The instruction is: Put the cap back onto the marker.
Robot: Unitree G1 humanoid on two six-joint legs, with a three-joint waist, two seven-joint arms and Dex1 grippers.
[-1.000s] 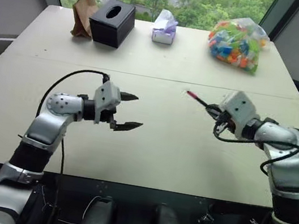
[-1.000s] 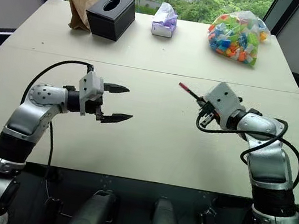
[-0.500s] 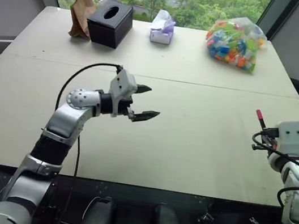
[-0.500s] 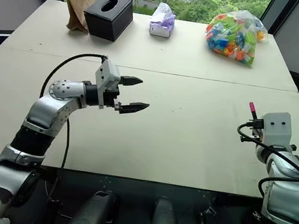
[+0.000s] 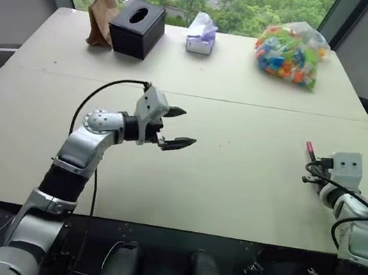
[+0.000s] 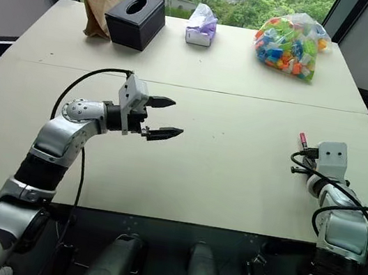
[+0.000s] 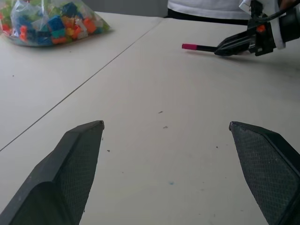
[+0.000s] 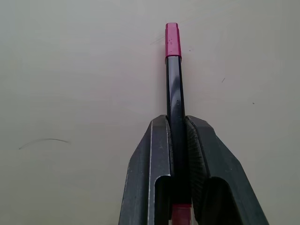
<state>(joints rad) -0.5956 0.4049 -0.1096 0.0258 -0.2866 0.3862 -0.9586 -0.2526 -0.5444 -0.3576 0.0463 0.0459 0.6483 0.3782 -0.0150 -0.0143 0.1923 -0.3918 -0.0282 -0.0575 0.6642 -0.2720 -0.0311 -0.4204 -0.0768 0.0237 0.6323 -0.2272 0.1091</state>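
One marker (image 8: 175, 110), dark and slim, clamped between the two black fingers of the right gripper (image 8: 177, 140) near the right edge of the table (image 5: 247, 183). One pink cap (image 8: 172, 39), seated on the marker's far end, pointing away from the gripper over the tabletop; a second pink bit visible low between the fingers at the marker's other end. Marker low over the table; touching it or not, cannot tell.

One left gripper (image 5: 175, 126), released, its two fingers spread wide with nothing between them, held above the table's middle, well apart from the marker and aimed toward it.

Along the table's far edge, well away from the marker: one brown paper bag (image 5: 102, 16), just beside it one black tissue box (image 5: 138, 27), then one small white-and-purple packet (image 5: 202, 33), then one clear bag of colourful blocks (image 5: 288, 53), this last the nearest to the marker.

One seam line across the table between the grippers and the far row. Bare tabletop between left gripper and marker.
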